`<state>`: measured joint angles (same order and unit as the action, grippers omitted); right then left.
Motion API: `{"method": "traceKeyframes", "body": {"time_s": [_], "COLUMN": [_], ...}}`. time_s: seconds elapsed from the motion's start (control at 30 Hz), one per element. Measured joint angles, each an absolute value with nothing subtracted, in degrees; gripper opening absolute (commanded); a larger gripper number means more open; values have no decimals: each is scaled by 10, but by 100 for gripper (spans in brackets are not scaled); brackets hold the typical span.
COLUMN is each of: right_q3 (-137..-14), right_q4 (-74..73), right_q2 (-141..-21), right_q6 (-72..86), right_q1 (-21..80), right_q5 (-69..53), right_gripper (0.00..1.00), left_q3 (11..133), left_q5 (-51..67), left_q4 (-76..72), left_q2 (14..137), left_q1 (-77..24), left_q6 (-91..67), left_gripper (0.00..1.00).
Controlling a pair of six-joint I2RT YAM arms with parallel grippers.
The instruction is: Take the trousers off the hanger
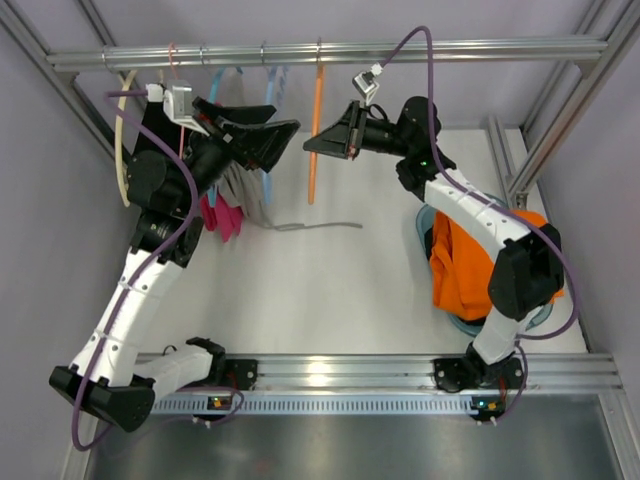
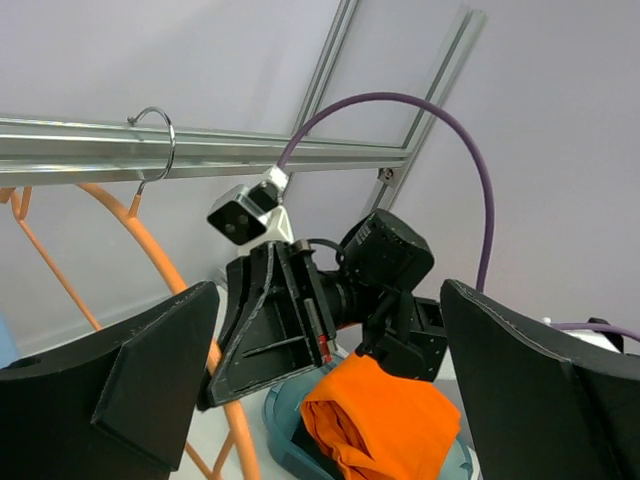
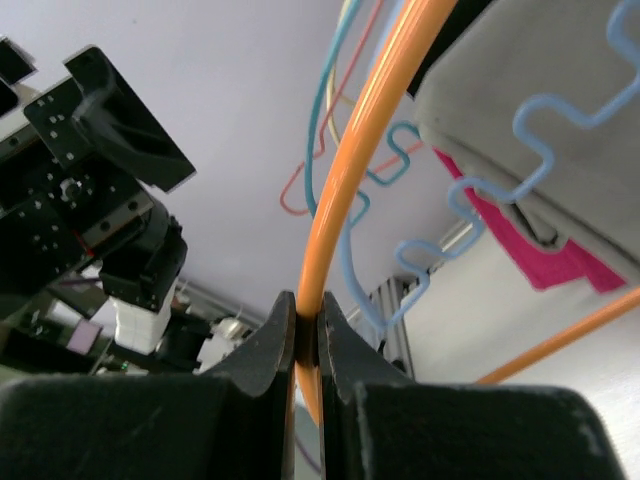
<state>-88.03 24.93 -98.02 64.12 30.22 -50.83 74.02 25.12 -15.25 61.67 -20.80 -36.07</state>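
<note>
- The top view looks down from above and behind the arm bases, wide enough to take in the whole table (image 1: pixel 330 290) and the far rail (image 1: pixel 330 50).
- The left wrist view faces right, past its own fingers (image 2: pixel 120 390), towards the right gripper (image 2: pixel 222 378) and the orange trousers (image 2: pixel 385 420).
- The right wrist view looks up and left, very near the orange hanger (image 3: pixel 370 130).
- All three views share that hanger.
</note>
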Motion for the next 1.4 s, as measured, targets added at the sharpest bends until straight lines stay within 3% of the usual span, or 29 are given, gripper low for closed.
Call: {"method": "traceKeyframes", "body": {"time_s": [0.33,0.93,1.27,1.4], "right_q3": [-893,-938,-946,-940], "right_q4": [276,280,249,244], "right_q2": [-1015,-1080,-1079,-1068], "right_q6": [665,525,527,556], "right_q1": [311,298,293,295], "right_q5": [-504,-530,-526,-525], "right_gripper": [0,0,0,27], "left_q3": [708,681,673,673], "left_q5": [245,246,246,246], "left_q4": [-153,-154,-154,-154], "left_q2": [615,609,604,604], "left_q1": [-192,-180,-176,-176], "left_q6": [-381,-402,-409,-410], "left_gripper": [98,98,99,99]}}
